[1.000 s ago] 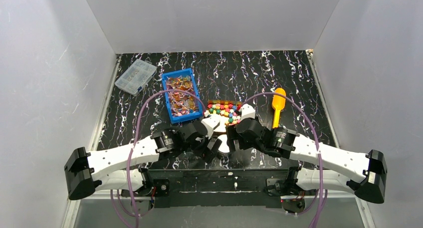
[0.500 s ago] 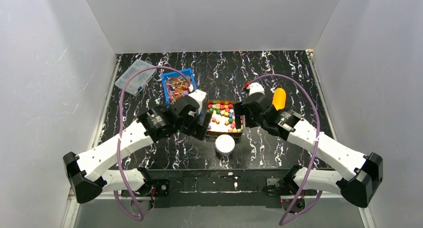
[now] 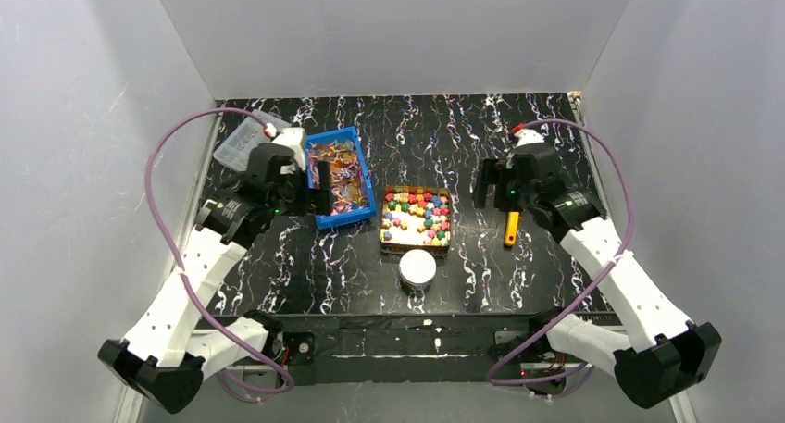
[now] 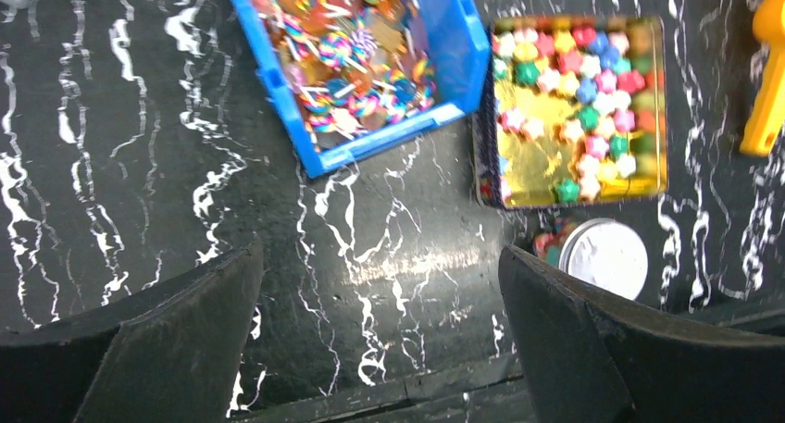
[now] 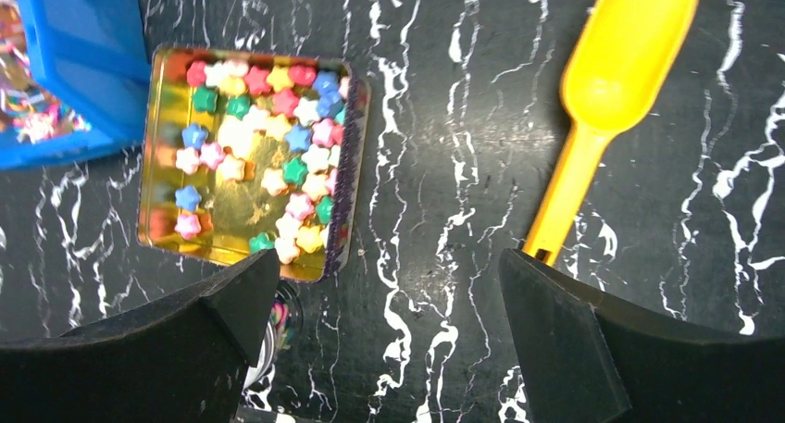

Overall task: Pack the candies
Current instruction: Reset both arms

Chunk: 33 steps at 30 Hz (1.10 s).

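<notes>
Star-shaped candies (image 3: 418, 212) in pink, green, blue, yellow and red lie in a gold tin (image 3: 417, 251) at the table's middle. They also show as candies (image 4: 592, 90) in the left wrist view and candies (image 5: 278, 127) in the right wrist view. Shiny wrapped candies (image 4: 352, 62) fill a blue bin (image 3: 342, 219). My left gripper (image 3: 312, 187) hangs open above the bin's near left side, and in its wrist view the left gripper (image 4: 380, 284) holds nothing. My right gripper (image 3: 497, 190) hangs open right of the tin, near the scoop. In its wrist view the right gripper (image 5: 389, 293) is empty.
An orange scoop (image 5: 611, 99) lies right of the tin, partly hidden under the right gripper in the top view. A round jar with a white lid (image 3: 417, 268) stands in front of the tin. A clear compartment box (image 3: 236, 143) sits at the back left, behind the left arm.
Both arms rose from low near the table's front edge and swung apart and back. The left went toward the blue bin, the right toward the scoop. Both grippers stayed open.
</notes>
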{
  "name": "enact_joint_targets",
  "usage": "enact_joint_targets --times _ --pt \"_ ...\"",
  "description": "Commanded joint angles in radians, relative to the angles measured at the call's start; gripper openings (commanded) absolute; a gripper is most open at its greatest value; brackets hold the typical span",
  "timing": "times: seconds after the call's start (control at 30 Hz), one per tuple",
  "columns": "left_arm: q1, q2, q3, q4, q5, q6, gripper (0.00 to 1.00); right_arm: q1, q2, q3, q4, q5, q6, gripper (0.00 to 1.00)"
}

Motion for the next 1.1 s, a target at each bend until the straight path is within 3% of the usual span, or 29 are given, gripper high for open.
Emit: enact_joint_targets --times 0.0,0.3,0.7,0.97,1.07 --pt "0.12 -0.089 -0.038 0.039 0.093 0.004 0.98 -0.119 -0.071 0.009 -0.006 -0.126 -0.027 0.99" --pt "0.133 -0.249 -0.178 0.093 0.111 -0.011 0.98 -0.164 -0.236 -0.068 -0.019 -0.155 -0.02 0.98" --pt "0.132 -0.485 -0.344 0.145 0.259 0.006 0.98 -0.164 -0.488 -0.267 0.084 -0.159 -0.039 0.98" --pt "0.133 -0.543 -0.444 0.158 0.265 0.031 0.98 -0.164 -0.517 -0.293 0.094 -0.164 -0.061 0.98" --pt "0.133 -0.559 -0.484 0.177 0.209 0.006 0.98 -0.164 -0.519 -0.296 0.092 -0.172 -0.065 0.98"
